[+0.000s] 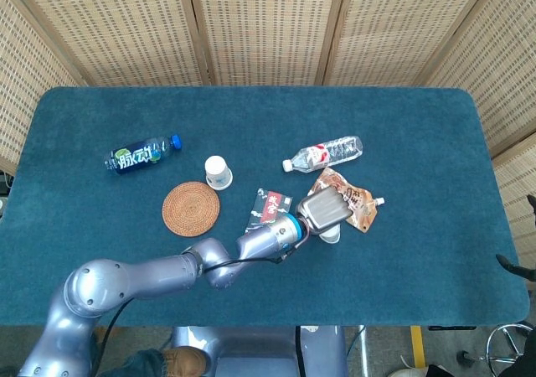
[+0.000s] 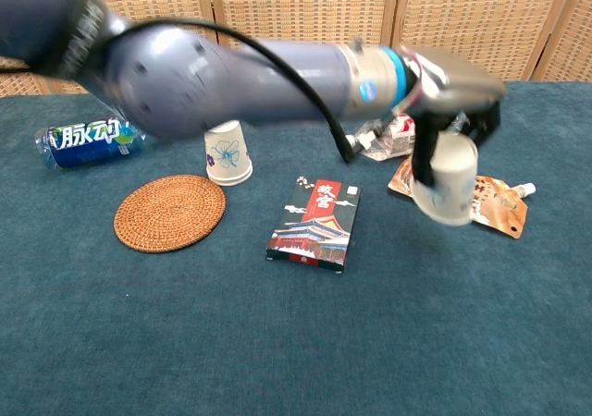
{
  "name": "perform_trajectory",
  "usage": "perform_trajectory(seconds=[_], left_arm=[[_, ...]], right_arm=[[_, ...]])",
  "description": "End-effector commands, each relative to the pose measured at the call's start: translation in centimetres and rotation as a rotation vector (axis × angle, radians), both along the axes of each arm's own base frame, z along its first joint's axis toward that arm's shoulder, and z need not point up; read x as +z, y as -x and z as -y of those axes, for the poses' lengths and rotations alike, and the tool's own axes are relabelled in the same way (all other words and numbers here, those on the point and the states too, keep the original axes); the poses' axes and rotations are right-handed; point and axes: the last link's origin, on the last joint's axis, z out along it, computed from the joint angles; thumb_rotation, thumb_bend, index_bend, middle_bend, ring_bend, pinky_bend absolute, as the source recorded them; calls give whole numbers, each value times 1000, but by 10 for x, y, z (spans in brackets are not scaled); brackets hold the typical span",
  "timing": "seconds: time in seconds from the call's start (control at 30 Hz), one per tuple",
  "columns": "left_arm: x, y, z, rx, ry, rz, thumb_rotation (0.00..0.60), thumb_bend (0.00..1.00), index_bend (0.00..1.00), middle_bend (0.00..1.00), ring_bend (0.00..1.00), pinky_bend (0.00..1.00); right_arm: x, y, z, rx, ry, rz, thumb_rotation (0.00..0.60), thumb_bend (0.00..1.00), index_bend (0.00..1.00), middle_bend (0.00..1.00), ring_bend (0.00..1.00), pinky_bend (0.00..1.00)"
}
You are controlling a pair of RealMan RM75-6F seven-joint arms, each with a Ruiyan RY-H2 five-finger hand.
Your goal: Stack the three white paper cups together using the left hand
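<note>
L hand (image 2: 453,83), fingers grasping one white paper cup (image 2: 445,187) held above tabletop (image 2: 296,342); second cup (image 2: 228,153) inverted w/ nothing stacked on it; third not visible; stacking not begun.

Blue table (image 1: 419,126) backed by woven screens (image 1: 268,25). Far left — a bottle with a blue label (image 1: 141,154), on its side. Near it, a round rattan coaster (image 1: 191,209). Centre — a flat printed box (image 2: 315,225). A clear bottle with a red label (image 1: 325,152) lies above a brown spouted pouch (image 1: 360,205).
</note>
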Motion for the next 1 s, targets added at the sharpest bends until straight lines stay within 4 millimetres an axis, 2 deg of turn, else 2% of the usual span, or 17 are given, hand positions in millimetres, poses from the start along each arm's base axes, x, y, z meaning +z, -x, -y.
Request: perform_trajectory(seconds=[0.03,0.23,0.27,0.33,0.53,0.57,0.67,0.8,1.0], left_arm=[[49,9,-24,52,-85,57,600,268,680,506,462,485],[103,41,-58,190,-184,64,600,262,664,498,462,483],[112,48,-64,227,-200,69,600,260,659,493,462,482],[143,77,-84,360,-242,81,600,255,648,485,462,476],[185,118,-99,557,-272,42,600,247,616,465,440,428],[195,131,-103,605,-297,37,600,245,613,463,433,420],[203,149,-107,698,-294,39,600,243,610,462,413,400],[198,166,-109,772,-276,29,600,239,606,459,402,391],[189,172,-107,787,-251,28,600,238,605,459,393,388]], right_arm=[[-2,-2,0,6,-8,-4,600,0,0,0,0,0],[-7,-5,0,15,-26,-13,600,0,0,0,0,0],[-8,-6,0,16,-29,-15,600,0,0,0,0,0],[-11,-8,1,22,-38,-19,600,0,0,0,0,0],[-16,-11,1,32,-54,-29,600,0,0,0,0,0],[-19,-13,2,38,-64,-34,600,0,0,0,0,0],[-23,-18,2,53,-74,-41,600,0,0,0,0,0],[-25,-21,2,63,-76,-45,600,0,0,0,0,0],[-24,-22,2,64,-77,-41,600,0,0,0,0,0]])
